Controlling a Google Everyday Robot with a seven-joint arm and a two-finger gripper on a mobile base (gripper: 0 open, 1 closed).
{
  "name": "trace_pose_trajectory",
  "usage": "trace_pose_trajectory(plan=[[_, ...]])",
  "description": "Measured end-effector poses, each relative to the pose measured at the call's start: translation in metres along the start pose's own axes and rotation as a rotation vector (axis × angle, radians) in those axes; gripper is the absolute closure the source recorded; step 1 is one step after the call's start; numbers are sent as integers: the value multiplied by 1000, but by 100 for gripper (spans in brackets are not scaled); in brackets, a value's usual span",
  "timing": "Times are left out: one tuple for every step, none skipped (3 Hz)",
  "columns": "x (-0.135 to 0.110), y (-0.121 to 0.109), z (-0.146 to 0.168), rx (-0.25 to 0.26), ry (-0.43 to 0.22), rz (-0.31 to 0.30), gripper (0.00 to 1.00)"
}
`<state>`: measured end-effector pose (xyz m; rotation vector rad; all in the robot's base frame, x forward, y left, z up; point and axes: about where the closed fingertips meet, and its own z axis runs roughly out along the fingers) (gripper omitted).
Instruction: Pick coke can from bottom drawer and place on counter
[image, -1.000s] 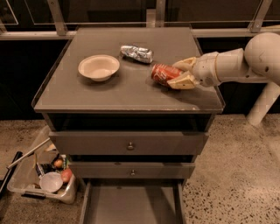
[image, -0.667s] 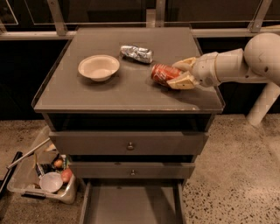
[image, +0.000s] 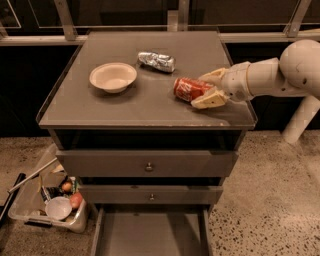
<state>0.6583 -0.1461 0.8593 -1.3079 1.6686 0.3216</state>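
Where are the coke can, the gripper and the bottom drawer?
coke can (image: 186, 89): camera view, its red side wall.
gripper (image: 198, 91): camera view, midway between its fingertips, shut on the can's end.
bottom drawer (image: 150, 234): camera view, its bare grey floor.

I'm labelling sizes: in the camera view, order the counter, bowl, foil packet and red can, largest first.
1. Wide grey-brown counter
2. Cream round bowl
3. Crumpled silver foil packet and red coke can: look alike, no ranking.
The gripper, at the counter's right side, has its fingers shut on the can.
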Motion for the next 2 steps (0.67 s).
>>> trace_pose_trajectory(plan=[[0,0,0,0,0,0,0],[0,0,0,0,0,0,0]])
